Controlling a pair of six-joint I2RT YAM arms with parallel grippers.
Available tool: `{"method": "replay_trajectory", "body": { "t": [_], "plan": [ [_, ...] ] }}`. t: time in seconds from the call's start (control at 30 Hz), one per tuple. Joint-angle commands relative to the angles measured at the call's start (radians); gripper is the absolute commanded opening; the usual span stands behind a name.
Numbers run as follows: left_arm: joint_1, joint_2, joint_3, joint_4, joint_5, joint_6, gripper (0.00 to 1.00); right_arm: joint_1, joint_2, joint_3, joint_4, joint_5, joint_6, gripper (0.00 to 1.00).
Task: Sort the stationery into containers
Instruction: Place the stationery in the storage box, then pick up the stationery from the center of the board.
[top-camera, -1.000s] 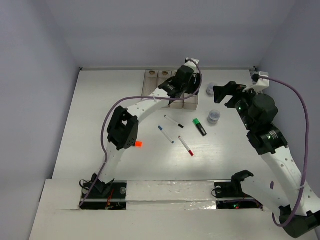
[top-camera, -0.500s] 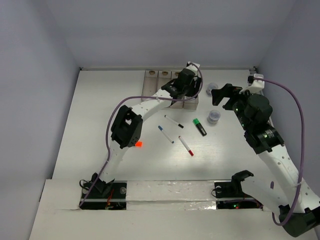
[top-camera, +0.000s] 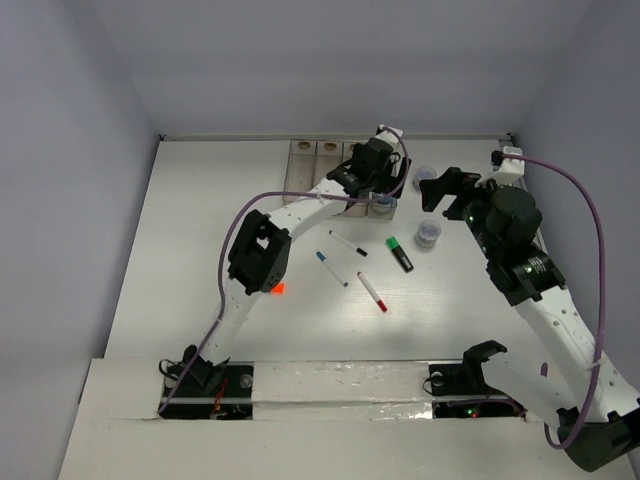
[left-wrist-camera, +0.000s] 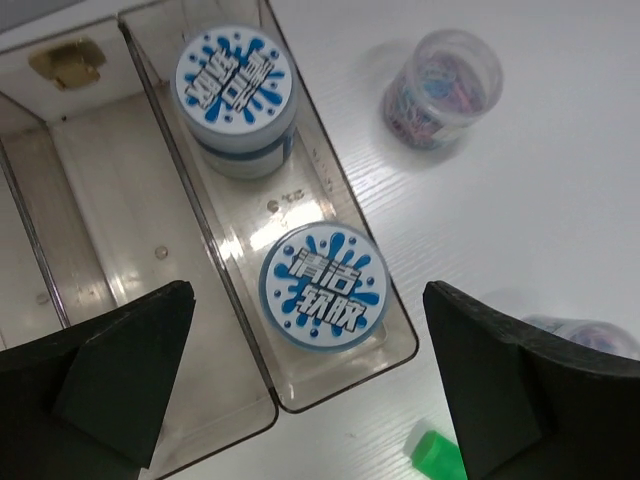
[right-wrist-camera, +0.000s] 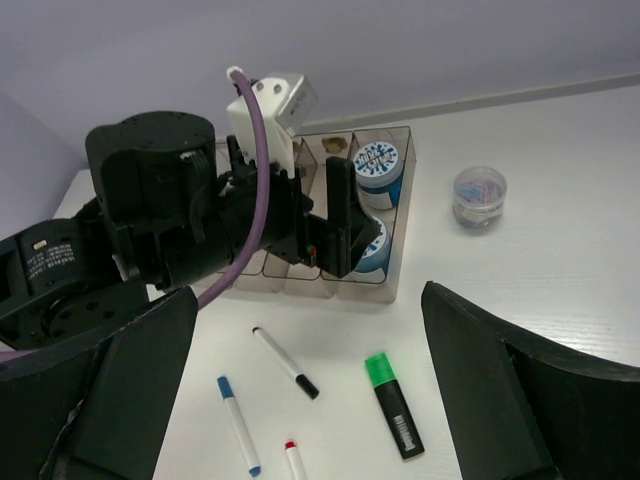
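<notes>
Stationery is only partly sorted. Two blue-white jars (left-wrist-camera: 323, 298) sit in the end compartment of the bins (left-wrist-camera: 110, 180), straight beneath the left pincer (left-wrist-camera: 308, 300), which hangs spread wide and empty. The compartment beside it shows nothing inside.

By my reckoning most of the work is left. Two clear tubs of paper clips (top-camera: 428, 233) stand on the counter (top-camera: 200, 250), between the two pincers. Below the right pincer (right-wrist-camera: 310, 292), which is also released and holding nothing, lie the black-capped pen (right-wrist-camera: 285, 363), the blue-capped pen (right-wrist-camera: 238, 425), the red-capped pen (top-camera: 372, 292) and the green highlighter (right-wrist-camera: 392, 405). The orange-tipped highlighter (top-camera: 276, 289) lies well away from both pincers, by the left arm's elbow.

The counter is white with a faint grain and is boxed in by plain lilac-grey walls (top-camera: 80, 100).
</notes>
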Motion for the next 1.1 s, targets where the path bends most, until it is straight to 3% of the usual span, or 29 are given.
{"method": "replay_trajectory", "body": {
  "t": [0.0, 0.23, 0.47, 0.73, 0.87, 1.07],
  "plan": [
    [-0.003, -0.093, 0.061, 0.053, 0.024, 0.007, 0.99, 0.006, -0.017, 0.008, 0.053, -0.039, -0.030, 1.00],
    [-0.003, -0.446, -0.052, 0.155, -0.041, 0.041, 0.99, 0.006, -0.032, -0.004, 0.101, -0.202, -0.049, 1.00],
    [-0.012, -0.892, -0.458, 0.227, -0.261, 0.018, 0.99, 0.041, 0.132, -0.007, 0.205, -0.544, 0.042, 1.00],
    [-0.012, -1.403, -0.882, 0.163, -0.404, -0.057, 0.99, 0.339, 0.475, 0.129, 0.236, -0.414, -0.018, 1.00],
    [-0.012, -1.554, -1.090, 0.076, -0.514, -0.013, 0.99, 0.460, 0.639, 0.198, 0.254, -0.348, -0.061, 1.00],
    [-0.012, -1.681, -1.229, -0.062, -0.611, -0.022, 0.99, 0.607, 0.922, 0.388, 0.216, -0.225, -0.133, 1.00]
  ]
}}
